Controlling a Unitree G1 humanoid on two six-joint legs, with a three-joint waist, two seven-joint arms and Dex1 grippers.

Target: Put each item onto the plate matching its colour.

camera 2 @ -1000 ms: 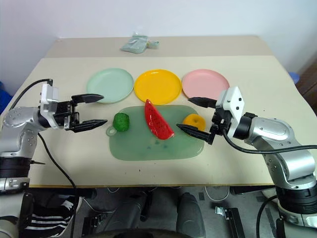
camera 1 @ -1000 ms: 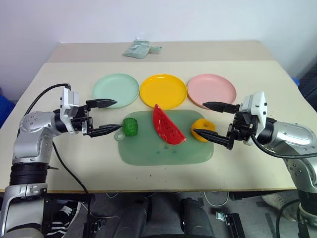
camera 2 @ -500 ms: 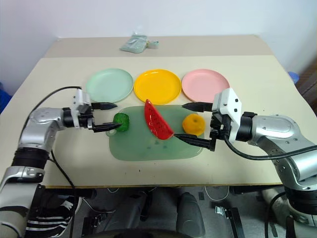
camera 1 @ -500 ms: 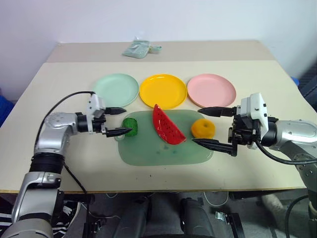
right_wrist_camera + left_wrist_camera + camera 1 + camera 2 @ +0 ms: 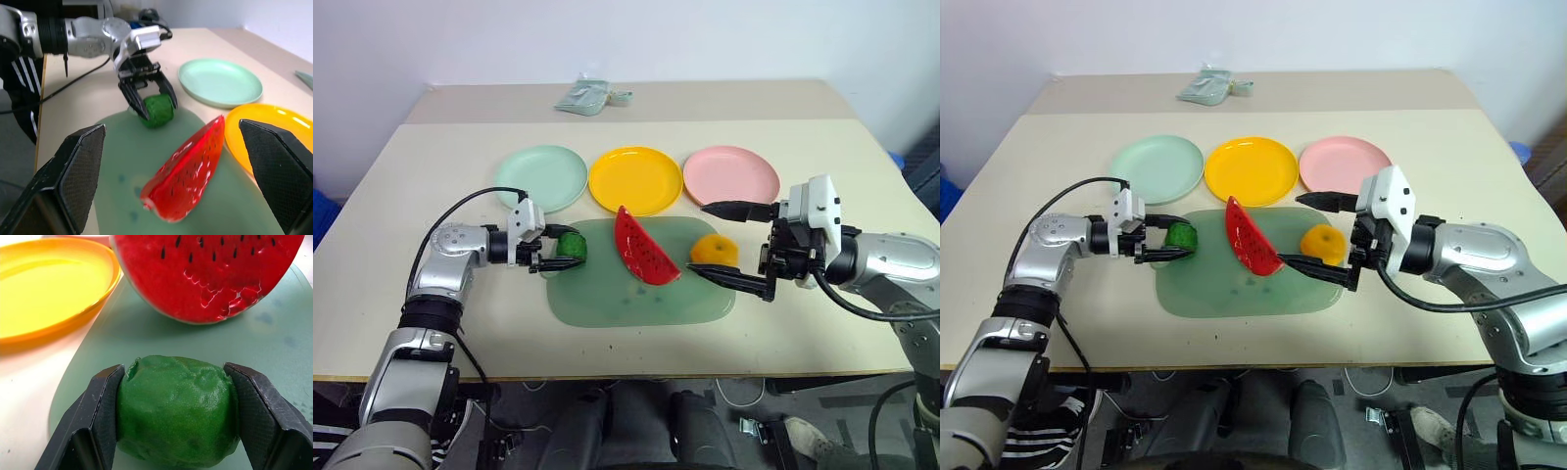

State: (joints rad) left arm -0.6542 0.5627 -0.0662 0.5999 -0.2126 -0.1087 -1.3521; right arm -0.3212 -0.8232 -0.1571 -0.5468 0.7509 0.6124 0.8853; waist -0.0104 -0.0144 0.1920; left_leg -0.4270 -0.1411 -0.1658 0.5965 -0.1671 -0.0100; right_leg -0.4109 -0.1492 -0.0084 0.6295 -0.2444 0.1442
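The bumpy green ball (image 5: 176, 409) is sitting on the left end of the big see-through green mat (image 5: 636, 304), near its ring handle. The left gripper (image 5: 558, 252) is pinching the ball, one black finger pressed on each side of it. The ball looks like it is resting on the mat and not lifted up yet.

Right beside the ball, in the middle of the mat, the red watermelon wedge (image 5: 644, 248) is lying with its black seeds showing. To the right of that, the round orange (image 5: 714, 252) is sitting on the right end of the mat. The right gripper (image 5: 736, 245) is waiting high above the orange with its fingers spread wide, and it is not squeezing anything.

Just past the far edge of the mat, three plates are sitting in a row. The pale green plate (image 5: 541, 177) is on the left, the yellow plate (image 5: 635, 179) is in the middle and the pink plate (image 5: 731, 177) is on the right. Nothing is lying on any of them.

So I think the job is only starting. No toy is on its plate yet. The ball needs to go up and over to the pale green plate, which is close by. Then the wedge needs the pink plate and the orange, I am guessing, the yellow one

Far away at the back of the table (image 5: 460, 294), a small pale green packet (image 5: 591, 96) is lying by itself
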